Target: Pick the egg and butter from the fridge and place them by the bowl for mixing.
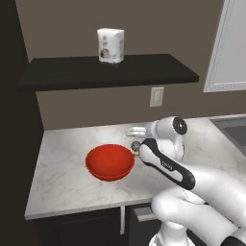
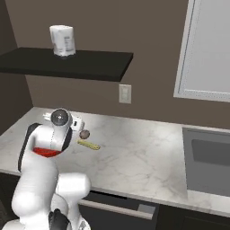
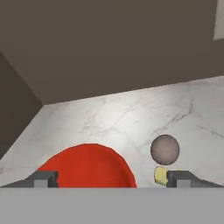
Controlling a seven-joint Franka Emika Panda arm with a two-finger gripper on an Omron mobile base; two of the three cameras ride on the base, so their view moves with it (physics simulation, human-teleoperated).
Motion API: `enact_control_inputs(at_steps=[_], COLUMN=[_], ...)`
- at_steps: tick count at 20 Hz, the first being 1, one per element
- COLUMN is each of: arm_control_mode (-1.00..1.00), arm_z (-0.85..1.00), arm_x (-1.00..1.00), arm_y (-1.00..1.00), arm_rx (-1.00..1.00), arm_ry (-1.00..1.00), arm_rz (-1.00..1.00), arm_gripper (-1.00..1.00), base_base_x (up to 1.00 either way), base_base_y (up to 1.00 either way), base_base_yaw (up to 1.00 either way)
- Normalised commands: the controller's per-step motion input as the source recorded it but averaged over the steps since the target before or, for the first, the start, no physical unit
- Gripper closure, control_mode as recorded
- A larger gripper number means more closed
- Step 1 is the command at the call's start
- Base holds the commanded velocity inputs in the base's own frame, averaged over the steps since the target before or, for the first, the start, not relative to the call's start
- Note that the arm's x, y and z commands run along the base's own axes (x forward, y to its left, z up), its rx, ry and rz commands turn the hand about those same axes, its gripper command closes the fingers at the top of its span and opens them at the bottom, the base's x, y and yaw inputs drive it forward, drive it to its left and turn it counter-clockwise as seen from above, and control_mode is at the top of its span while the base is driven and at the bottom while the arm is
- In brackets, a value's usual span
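Bowl [image 1: 109, 162] first, red and glossy, sitting on the marble worktop [image 1: 62, 168] to the left of the jaws in the left base view, with its whole rim in sight; in the right base view the arm covers all but a red sliver [image 2: 45, 152] of it. The hand view shows the bowl [image 3: 87, 165] lying low between the two finger tips [image 3: 43, 178], nearer the left one. The jaws stand wide apart with nothing held between them, and the gripper [image 3: 111, 179] hangs well above the worktop. Right of the bowl lies the egg [image 3: 165, 149], a mottled grey-pink ball just beyond the right finger tip and clear of it. The left base view gives nearly the whole egg [image 1: 135, 145] beside the wrist, while the right base view shows it whole [image 2: 84, 134]. The butter [image 2: 88, 144] appears there as a full yellow stick on the worktop, just in front of the egg and to the right of the jaws; the hand view catches only its end [image 3: 160, 176], close against the right tip. On the dark shelf [image 1: 105, 72] above stands a white bag [image 1: 110, 45].
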Motion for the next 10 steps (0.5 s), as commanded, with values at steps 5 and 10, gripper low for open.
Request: enact_control_inputs(at_steps=[5, 10], arm_control_mode=[-1.0, -1.0], arm_z=[0.32, 0.0], arm_x=[-0.76, -0.03], arm_y=[0.07, 0.0], arm_rx=[0.07, 0.02], arm_ry=[0.16, -0.01], arm_rz=[0.01, 0.0], arm_gripper=[-1.0, -1.0], base_base_x=[0.0, 0.0], base_base_y=[0.0, 0.0], base_base_yaw=[0.0, 0.0])
